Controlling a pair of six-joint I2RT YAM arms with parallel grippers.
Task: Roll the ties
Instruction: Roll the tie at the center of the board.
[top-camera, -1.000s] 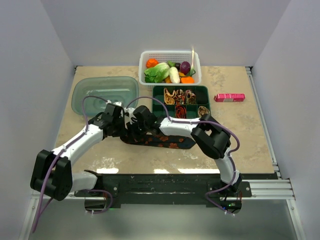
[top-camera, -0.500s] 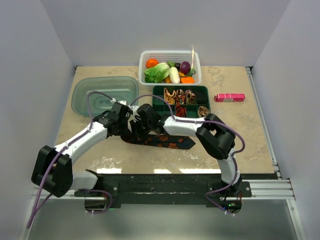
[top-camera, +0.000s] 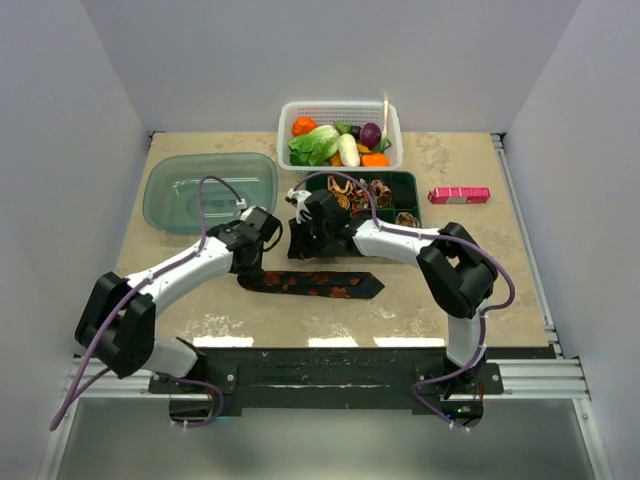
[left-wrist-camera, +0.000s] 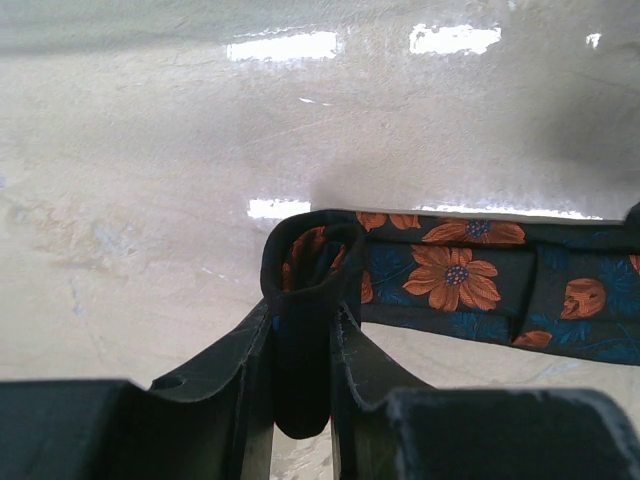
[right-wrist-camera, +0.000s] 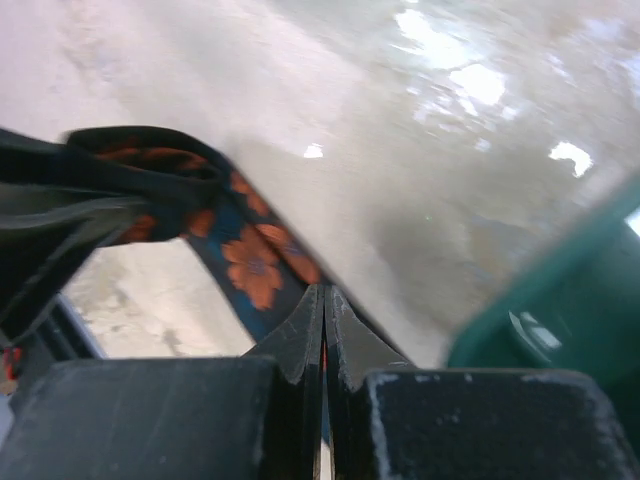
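Beige stone-patterned desk (top-camera: 500, 270) with grey walls on three sides.

Far left: clear teal container (top-camera: 175, 195), shallow, with rounded corners.

Far centre: white basket (top-camera: 340, 104) full of vegetables (top-camera: 318, 145): leafy greens, with orange, purple and white pieces.

Just near the basket: green tray (top-camera: 413, 190) with compartments.

Black tie (top-camera: 325, 284) with orange flowers lay flat along the near middle of the desk. It ran left to right, with its pointed end to the right. Its left end was curled up off the surface into a small loop, orange showing inside.

Left claw (left-wrist-camera: 303, 330) was clamped on that curled left end. One finger was on each side of the dark fabric, and the loop stood up above the fingertips. The rest of the tie trailed off to the right along the desk.

Right claw (right-wrist-camera: 323, 295) sat on the far side of the tie, beside the near-left corner of the green tray. Its jaws were pressed together. The flowered fabric lay on the desk below, clear of the fingertips.

Pink box (top-camera: 459, 195) lay on the desk right of the tray, apart from it.

Rolled ties (top-camera: 352, 192), small spirals in tan, brown and orange, sat in the tray's compartments.
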